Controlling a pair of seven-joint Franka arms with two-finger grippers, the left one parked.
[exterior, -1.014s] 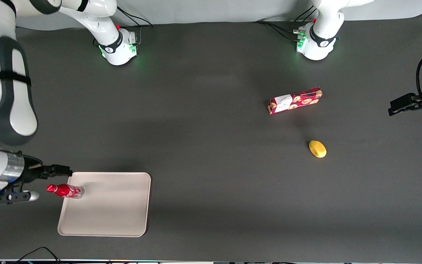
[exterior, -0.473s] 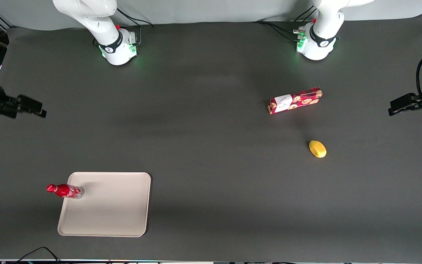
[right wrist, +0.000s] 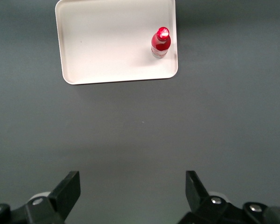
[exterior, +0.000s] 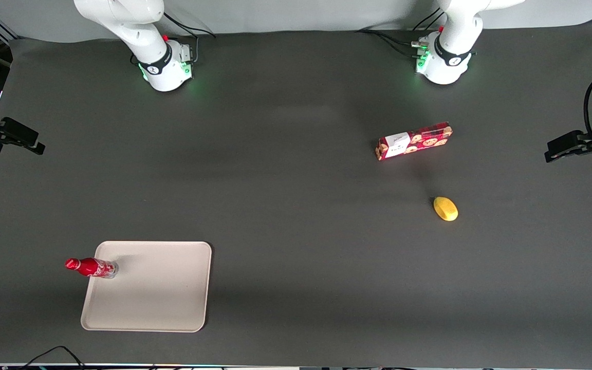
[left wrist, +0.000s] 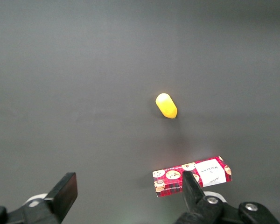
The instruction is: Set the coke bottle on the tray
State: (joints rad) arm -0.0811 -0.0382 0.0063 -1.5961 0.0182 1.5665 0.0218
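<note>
Dark grey tabletop [exterior: 296, 216] all the way across, with just a handful of stuff on it. One coke bottle [exterior: 91, 267] stands upright on the cream tray [exterior: 157, 293], tucked right up against the tray's edge at the working arm's end of the table; from the wrist cam you can see it's properly inside the rim [right wrist: 161, 43], close to a corner of the tray [right wrist: 107, 46].

Right arm's gripper [exterior: 16, 137] is well apart from the bottle, hanging high over the table edge at the working arm's end and farther from the front camera than the tray. Its fingers [right wrist: 67, 189] are spread wide with nothing between them, and the bottle is nowhere near them.

Count-wise: one bottle, one tray, one red cookie box [exterior: 413, 140] and one small yellow lemon-looking thing [exterior: 445, 208]. Those last two sit toward the parked arm's end, near each other but not touching, the yellow one nearer the front camera than the box.
</note>
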